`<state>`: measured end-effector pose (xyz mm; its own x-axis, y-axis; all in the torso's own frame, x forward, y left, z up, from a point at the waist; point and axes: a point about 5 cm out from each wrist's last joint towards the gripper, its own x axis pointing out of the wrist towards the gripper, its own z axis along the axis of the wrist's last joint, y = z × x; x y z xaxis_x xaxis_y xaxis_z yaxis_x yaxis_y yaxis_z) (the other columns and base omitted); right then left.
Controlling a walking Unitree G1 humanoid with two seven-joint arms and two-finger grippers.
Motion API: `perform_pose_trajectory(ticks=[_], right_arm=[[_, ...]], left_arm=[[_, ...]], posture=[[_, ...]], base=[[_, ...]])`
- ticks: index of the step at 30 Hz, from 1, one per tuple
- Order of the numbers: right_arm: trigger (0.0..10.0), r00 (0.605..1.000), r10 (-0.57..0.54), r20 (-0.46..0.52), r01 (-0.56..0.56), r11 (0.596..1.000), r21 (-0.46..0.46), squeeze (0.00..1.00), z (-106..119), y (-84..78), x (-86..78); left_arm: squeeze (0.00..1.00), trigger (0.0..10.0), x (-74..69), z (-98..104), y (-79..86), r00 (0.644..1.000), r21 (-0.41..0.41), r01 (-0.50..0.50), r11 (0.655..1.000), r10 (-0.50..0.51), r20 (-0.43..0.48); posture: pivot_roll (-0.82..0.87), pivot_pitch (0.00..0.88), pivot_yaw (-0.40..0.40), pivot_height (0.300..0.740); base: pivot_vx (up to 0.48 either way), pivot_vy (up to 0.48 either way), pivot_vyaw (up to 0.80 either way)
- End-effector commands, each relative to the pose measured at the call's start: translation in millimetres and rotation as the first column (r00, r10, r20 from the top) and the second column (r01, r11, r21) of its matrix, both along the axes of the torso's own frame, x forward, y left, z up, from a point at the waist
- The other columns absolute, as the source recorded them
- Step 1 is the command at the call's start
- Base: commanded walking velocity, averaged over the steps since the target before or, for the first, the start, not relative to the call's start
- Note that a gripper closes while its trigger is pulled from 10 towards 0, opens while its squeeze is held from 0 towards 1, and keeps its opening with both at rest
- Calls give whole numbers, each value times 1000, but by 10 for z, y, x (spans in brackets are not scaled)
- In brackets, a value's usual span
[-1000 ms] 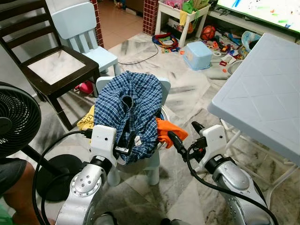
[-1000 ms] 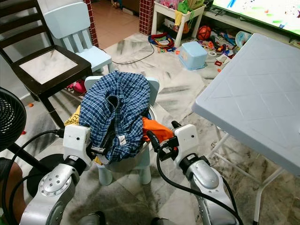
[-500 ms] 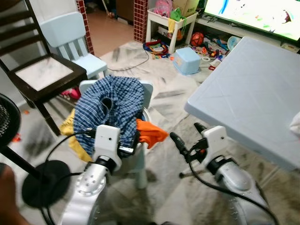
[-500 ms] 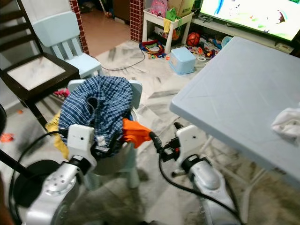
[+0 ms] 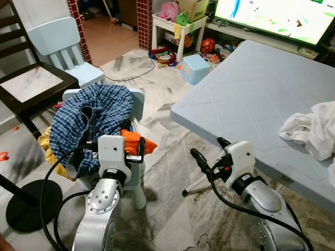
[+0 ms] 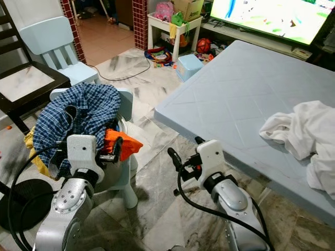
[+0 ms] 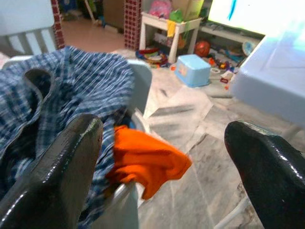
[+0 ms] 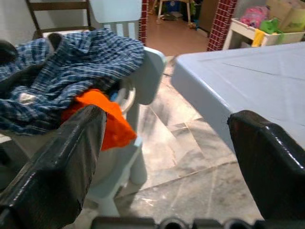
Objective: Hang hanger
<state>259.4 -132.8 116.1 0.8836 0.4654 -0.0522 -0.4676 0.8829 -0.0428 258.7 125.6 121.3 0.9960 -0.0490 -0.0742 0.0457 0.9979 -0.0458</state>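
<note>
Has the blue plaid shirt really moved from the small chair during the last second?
No. The blue plaid shirt still lies on the tub of clothes on the small chair's seat; the camera turned right, shifting the whole view.

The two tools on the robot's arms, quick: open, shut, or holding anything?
Left tool: open, holding nothing, by the plaid shirt.
Right tool: open, holding nothing.

Blue plaid shirt (image 5: 104, 107) lies crumpled on top of a tub of clothes on the seat of a small pale-blue chair (image 5: 137, 99). A dark curved shape in its folds may be the hanger (image 5: 85, 116); this cannot be confirmed.
</note>
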Motion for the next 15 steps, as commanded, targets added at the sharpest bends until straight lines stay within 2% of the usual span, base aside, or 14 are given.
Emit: perform_pose_trajectory(ticks=[1, 10, 15], right_arm=[[10000, 1000, 10, 25, -9, 1000, -13, 0, 44, 3, 18], [10000, 999, 16, 31, -16, 1000, -12, 0, 55, 32, 39], [10000, 999, 20, 36, -20, 1000, -12, 0, 69, 40, 36]], left_arm=[[0, 10000, 2, 4, 2, 1000, 3, -10, 1000, 10, 4], [0, 10000, -6, -84, 25, 1000, 20, -5, 1000, 5, -13], [0, 10000, 71, -87, -44, 1000, 15, 3, 1000, -3, -3]], posture=[[-2, 127, -78, 740], [-3, 128, -77, 740], [-15, 127, -78, 740]], base=[[0, 0, 513], [0, 0, 800], [0, 0, 800]])
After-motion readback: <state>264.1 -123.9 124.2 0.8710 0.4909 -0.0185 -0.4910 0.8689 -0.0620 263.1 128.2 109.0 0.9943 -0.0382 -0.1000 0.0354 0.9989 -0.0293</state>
